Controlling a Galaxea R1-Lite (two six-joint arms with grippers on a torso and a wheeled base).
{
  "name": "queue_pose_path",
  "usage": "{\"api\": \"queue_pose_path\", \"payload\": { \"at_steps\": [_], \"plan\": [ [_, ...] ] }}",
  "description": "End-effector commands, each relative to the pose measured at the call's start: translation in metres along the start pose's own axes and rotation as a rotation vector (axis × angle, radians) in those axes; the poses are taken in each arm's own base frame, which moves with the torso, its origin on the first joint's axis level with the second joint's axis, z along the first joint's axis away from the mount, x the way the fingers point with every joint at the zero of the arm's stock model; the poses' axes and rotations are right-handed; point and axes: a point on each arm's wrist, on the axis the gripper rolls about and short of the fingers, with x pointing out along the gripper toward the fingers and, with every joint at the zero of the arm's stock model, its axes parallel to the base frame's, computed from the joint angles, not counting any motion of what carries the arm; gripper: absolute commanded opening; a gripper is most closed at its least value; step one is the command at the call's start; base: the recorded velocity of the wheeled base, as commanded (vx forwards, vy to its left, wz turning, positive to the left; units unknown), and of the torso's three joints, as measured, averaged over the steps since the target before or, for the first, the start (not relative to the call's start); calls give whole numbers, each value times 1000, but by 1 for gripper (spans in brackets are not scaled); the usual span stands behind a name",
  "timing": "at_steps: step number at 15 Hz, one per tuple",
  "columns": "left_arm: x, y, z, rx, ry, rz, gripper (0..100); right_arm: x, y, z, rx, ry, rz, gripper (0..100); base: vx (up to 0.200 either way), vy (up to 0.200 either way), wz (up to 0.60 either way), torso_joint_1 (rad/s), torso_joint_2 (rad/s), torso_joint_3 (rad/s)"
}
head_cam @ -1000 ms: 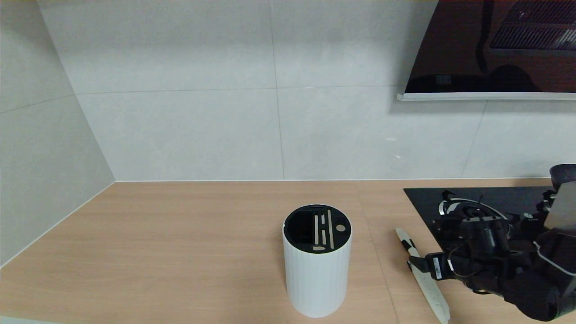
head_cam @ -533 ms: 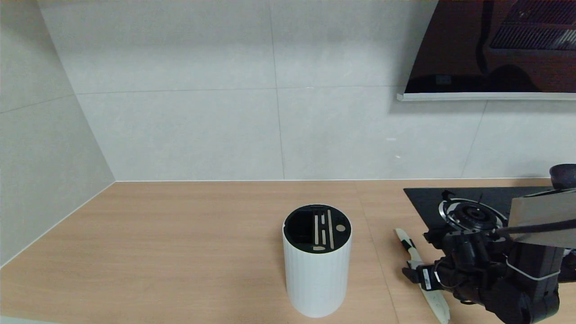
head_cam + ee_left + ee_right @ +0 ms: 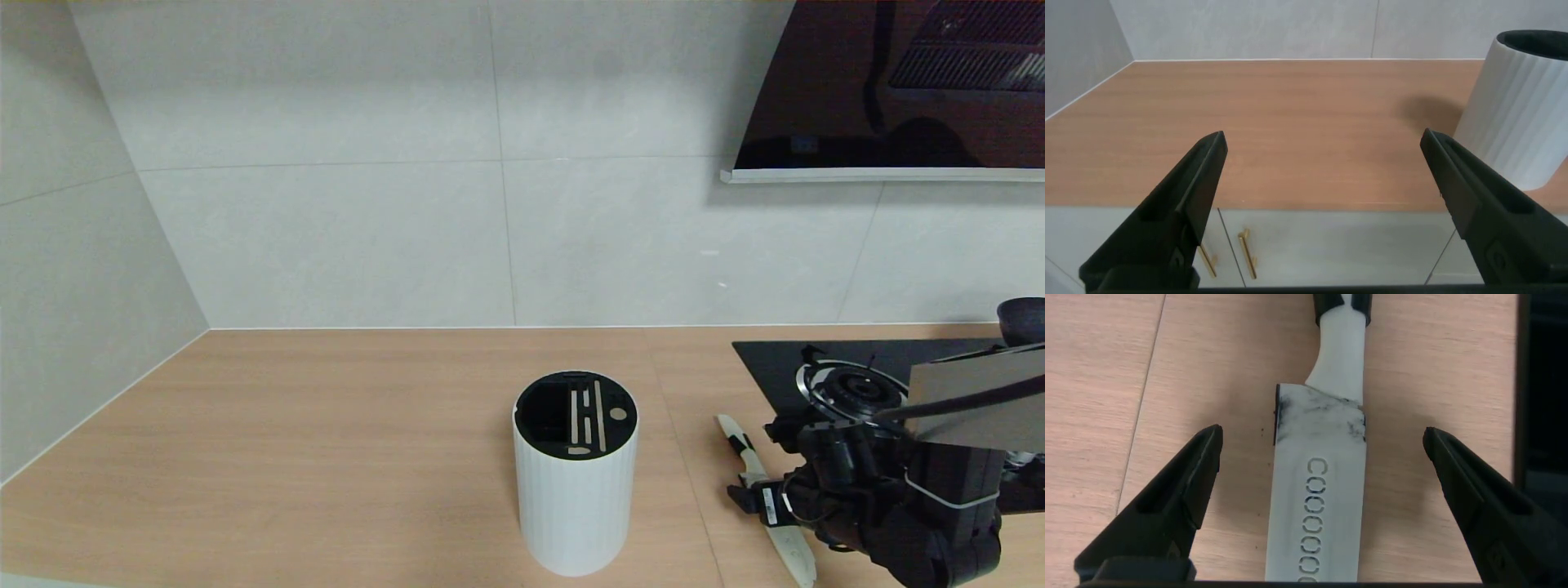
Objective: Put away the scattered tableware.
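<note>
Right gripper (image 3: 1323, 453) is poised over the white ceramic knife with black-banded handle (image 3: 1319, 482). Jaws are spread wide, one each side of the blade just below the handle, neither touching; judged to be aligning for a pinch across the blade's flats. The knife lies flat on the light wooden counter (image 3: 367, 425), at 3 o'clock from the white ribbed cylindrical holder with black slotted top (image 3: 575, 482), handle toward 11 o'clock. Left gripper (image 3: 1323, 155) is parked by the counter's front edge, jaws spread, empty. Versus 1.0 s ago: right wrist has re-angled and dropped nearer the knife; knife and holder unmoved.
</note>
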Motion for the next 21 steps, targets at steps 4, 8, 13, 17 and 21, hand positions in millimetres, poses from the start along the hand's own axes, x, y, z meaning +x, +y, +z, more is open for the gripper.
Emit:
{"api": "queue_pose_path", "payload": {
  "at_steps": [4, 8, 13, 17, 21],
  "plan": [
    [0, 0, 0, 0, 0, 0, 100, 3, 0, -1, 0, 1, -1, 0, 0, 0, 0, 0, 0, 0],
    [0, 0, 0, 0, 0, 0, 100, 3, 1, -1, 3, 1, -6, 0, 0, 0, 0, 0, 0, 0],
    [0, 0, 0, 0, 0, 0, 100, 4, 1, 0, 4, -2, -8, 0, 0, 0, 0, 0, 0, 0],
    [0, 0, 0, 0, 0, 2, 100, 2, 1, 3, 5, -13, -7, 0, 0, 0, 0, 0, 0, 0],
    [0, 0, 0, 3, 0, 0, 100, -31, 0, 34, 54, -138, 4, 0, 0, 0, 0, 0, 0, 0]
  ]
}}
